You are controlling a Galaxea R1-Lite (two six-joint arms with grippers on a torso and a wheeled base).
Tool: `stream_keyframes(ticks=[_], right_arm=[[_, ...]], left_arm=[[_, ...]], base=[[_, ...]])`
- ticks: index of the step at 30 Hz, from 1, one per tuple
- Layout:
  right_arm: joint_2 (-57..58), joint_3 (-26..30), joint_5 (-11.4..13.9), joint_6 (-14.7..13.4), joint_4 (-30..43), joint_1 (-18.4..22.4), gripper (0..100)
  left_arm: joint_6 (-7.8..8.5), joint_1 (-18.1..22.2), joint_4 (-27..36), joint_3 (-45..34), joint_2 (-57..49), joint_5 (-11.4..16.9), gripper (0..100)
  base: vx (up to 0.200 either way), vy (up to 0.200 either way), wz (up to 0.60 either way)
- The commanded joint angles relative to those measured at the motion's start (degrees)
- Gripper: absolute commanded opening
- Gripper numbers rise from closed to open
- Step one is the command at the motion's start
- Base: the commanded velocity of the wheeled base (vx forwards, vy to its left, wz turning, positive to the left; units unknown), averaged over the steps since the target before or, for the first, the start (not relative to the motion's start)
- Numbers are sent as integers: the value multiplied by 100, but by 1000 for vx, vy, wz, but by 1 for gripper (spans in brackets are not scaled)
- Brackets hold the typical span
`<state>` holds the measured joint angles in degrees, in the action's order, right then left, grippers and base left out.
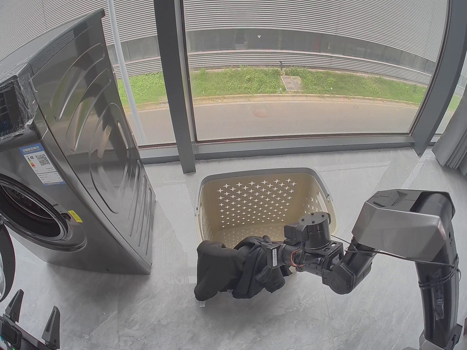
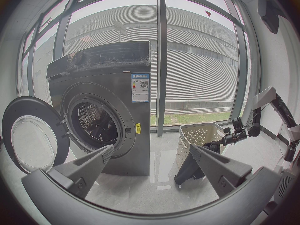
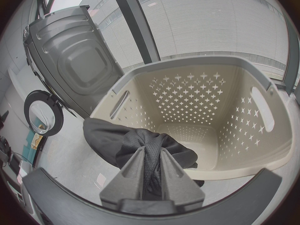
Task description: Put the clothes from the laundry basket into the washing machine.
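Observation:
A black garment (image 1: 228, 268) hangs over the near rim of the beige laundry basket (image 1: 262, 195), draping down outside it. My right gripper (image 1: 265, 261) is shut on the garment (image 3: 137, 141), its fingers (image 3: 131, 175) pinching a bunched fold just above the basket (image 3: 237, 116) rim. The basket's floor shows bare behind it. The grey washing machine (image 1: 87, 137) stands to the left, its round door (image 2: 31, 138) swung open and the drum (image 2: 93, 122) empty. Low at the left, my left gripper (image 2: 150, 150) is open, holding nothing, and faces the machine (image 2: 109, 88).
A large window with a dark upright post (image 1: 172, 74) runs behind the basket and machine. A pale tiled floor (image 1: 146, 307) lies between the machine and the basket. A curtain (image 1: 452, 142) hangs at the far right.

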<state>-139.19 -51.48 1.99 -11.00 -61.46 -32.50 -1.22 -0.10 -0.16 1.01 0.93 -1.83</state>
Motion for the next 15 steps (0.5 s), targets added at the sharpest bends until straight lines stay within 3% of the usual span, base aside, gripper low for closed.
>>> stream_keyframes(ticks=[1,15], right_arm=[[604,235,-5,-25,-23,-2,0],[3003,1791,-102,-34,-691,121,0]], left_arm=[[8,1,-2,-101,-84,-2,100],[16,1,-2,-101,-84,-2,100]], base=[[0,0,0],[0,0,0]])
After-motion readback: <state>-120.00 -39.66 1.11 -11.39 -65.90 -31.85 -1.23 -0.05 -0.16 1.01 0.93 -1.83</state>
